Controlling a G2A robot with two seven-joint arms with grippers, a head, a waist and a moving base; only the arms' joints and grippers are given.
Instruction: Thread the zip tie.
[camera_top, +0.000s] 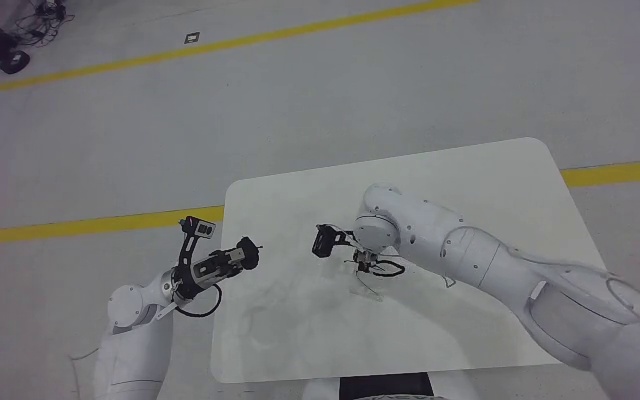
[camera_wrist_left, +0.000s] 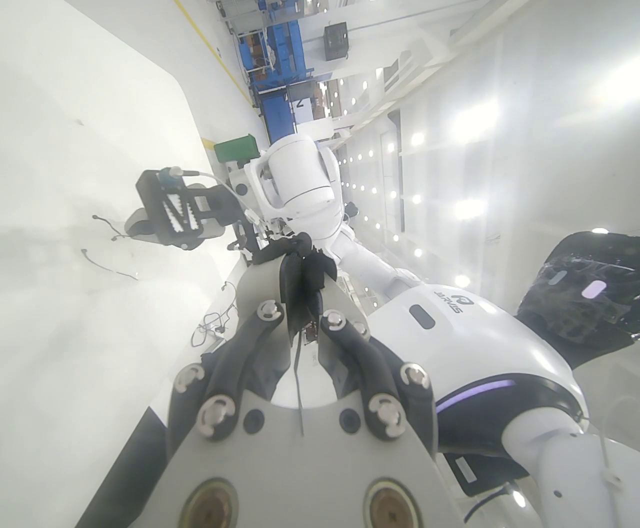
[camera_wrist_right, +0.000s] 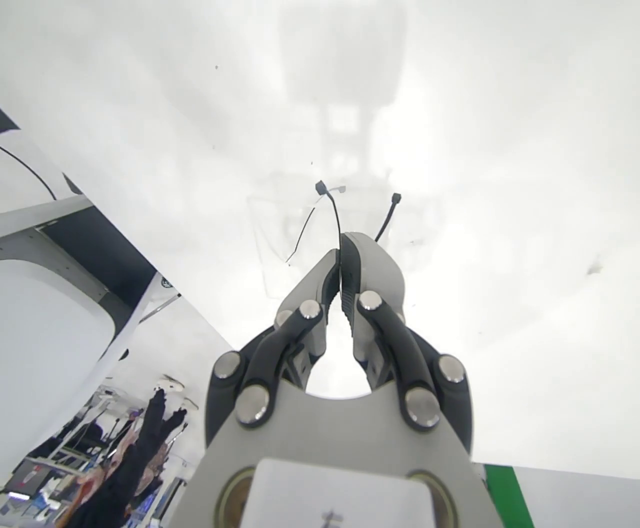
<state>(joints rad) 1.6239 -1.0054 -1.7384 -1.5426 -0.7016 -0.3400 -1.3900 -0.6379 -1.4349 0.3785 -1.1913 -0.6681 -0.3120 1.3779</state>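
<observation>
Right gripper (camera_wrist_right: 341, 250) pinches thin black plastic zip tie (camera_wrist_right: 336, 215), left gripper (camera_wrist_left: 302, 265) clamped on another thin black strip (camera_wrist_left: 299, 390); well apart, no loop yet, threading all left.

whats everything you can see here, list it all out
left-held zip tie: one, black, strap pinched in the left tool
right-held zip tie: one, black, clamped in the right tool, head end out over the table
loose zip ties: at least two, black, on the table by the right tool
clear plastic piece: one, see-through, on the table under the right tool
table: one, white
floor lines: two, yellow, beyond the table
left tool: one, grey and black, shut, over the table's left edge
right tool: one, grey and black, shut, pointing down at the table
</observation>
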